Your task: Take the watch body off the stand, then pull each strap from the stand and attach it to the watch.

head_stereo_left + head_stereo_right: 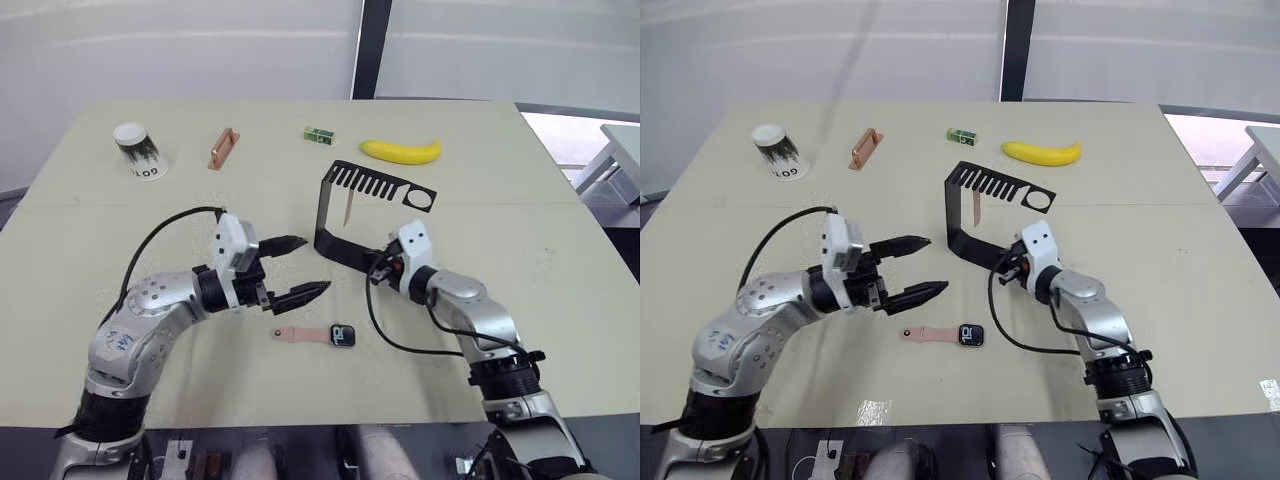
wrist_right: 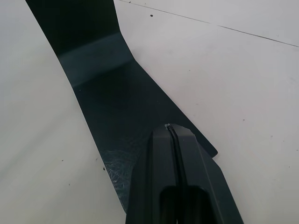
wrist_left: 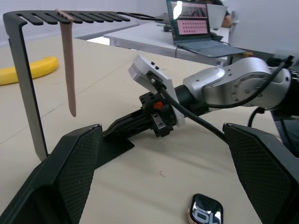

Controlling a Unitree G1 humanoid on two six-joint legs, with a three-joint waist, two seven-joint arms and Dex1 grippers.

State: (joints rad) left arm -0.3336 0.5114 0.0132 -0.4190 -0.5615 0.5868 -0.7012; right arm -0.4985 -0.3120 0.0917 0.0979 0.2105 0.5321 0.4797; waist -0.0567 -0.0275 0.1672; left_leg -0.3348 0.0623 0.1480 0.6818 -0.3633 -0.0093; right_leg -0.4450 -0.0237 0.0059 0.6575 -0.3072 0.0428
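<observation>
Second strap next, stand pinned down

Right gripper (image 2: pixel 174 128), jaws closed, presses the black bent-metal stand (image 1: pixel 335 245) steady so left gripper (image 1: pixel 305 267), jaws wide, can pull the hanging salmon-pink strap (image 3: pixel 68 70).

I'm seeing banana (image 1: pixel 401 151) lying far right on table (image 1: pixel 560 300). I'm noting small green box (image 1: pixel 318 135) sitting just left of banana, copper-coloured bar (image 1: pixel 223 148) lying further left, white cup (image 1: pixel 136 149) standing far left with dark print, "60" label at its foot. I'm catching open laptop (image 3: pixel 196 29) glowing on another desk beyond the table.
</observation>
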